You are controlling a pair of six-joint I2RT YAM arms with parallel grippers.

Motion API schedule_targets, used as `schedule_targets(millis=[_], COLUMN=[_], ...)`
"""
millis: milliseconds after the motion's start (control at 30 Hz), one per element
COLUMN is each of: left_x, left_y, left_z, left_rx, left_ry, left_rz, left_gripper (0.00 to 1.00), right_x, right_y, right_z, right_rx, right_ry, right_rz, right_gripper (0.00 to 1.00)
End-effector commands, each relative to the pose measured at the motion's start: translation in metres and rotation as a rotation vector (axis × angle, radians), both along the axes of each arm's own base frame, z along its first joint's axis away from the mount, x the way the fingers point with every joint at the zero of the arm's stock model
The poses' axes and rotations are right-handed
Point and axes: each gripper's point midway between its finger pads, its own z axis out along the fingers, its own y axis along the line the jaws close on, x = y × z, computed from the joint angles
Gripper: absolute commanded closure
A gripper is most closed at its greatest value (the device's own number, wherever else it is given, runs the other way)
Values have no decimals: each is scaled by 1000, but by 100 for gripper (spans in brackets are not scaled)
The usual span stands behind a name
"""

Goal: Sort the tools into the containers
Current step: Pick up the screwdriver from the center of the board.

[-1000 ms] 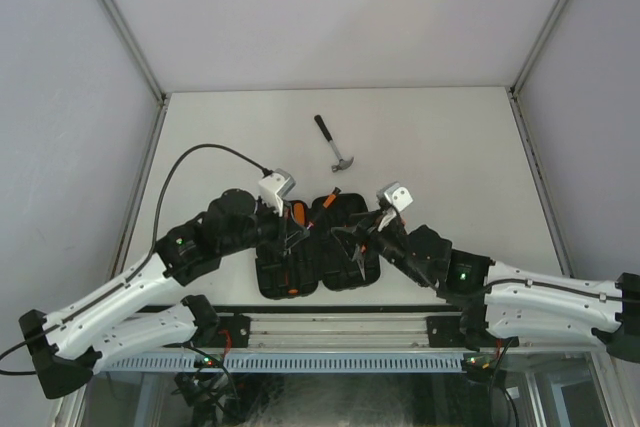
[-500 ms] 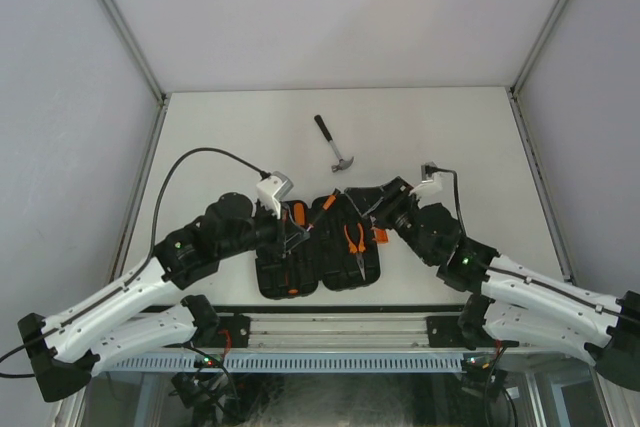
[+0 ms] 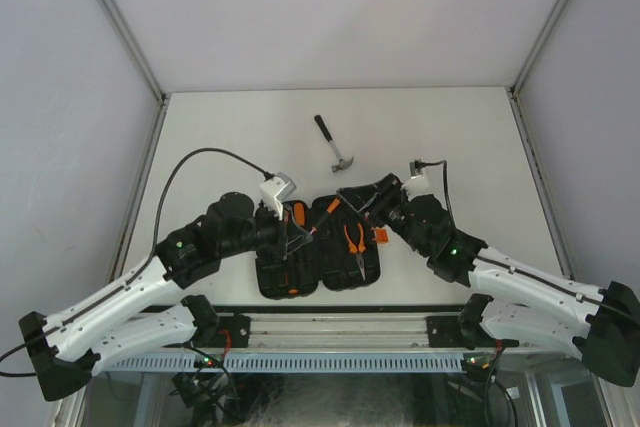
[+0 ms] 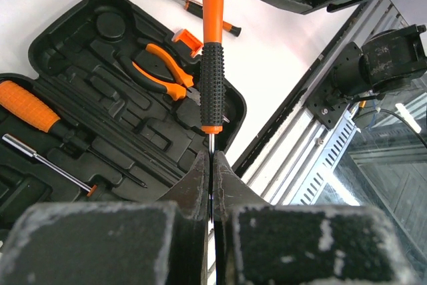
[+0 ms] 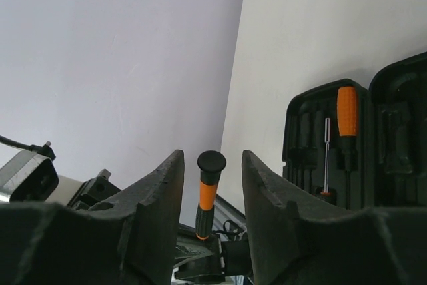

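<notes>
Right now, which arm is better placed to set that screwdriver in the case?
Probably left: the left gripper is shut on the screwdriver shaft above the open case. The right gripper stands open either side of its handle, gripping nothing.

Screwdriver (image 4: 212, 78) shaft end hidden inside left gripper (image 4: 211, 163); tool case (image 4: 73, 38) cut off at left wrist view's left edge

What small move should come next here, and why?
Probably the right gripper should close on the handle of the screwdriver. That handle stands between its open fingers with gaps on both sides, while the left gripper is shut on the steel shaft, so it looks like a handover.
</notes>
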Motion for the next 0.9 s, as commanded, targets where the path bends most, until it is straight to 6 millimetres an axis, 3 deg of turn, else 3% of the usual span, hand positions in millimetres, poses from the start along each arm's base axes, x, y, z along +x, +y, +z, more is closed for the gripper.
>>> schedule_targets(millis=[0, 567, 633, 700, 867], left_x=[-3, -5, -5, -4, -4], left_y=[-8, -11, -10, -10, -8], left_z=[5, 5, 4, 4, 6], left_rx=[-37, -34, -31, -30, -34], left_ry=[-7, -5, -3, -3, -10], left_rz=[-39, -61, -61, -56, -46], left_gripper=[100, 99, 91, 74, 47], right_x=[4, 6, 6, 6, 5], right_y=[3, 5, 5, 4, 4], right_z=[30, 24, 23, 21, 22], right_rx=[84, 72, 66, 62, 52], right_ry=[-46, -31, -29, -27, -36], right_rz=[10, 24, 24, 22, 26], right_gripper=[63, 88, 94, 98, 100])
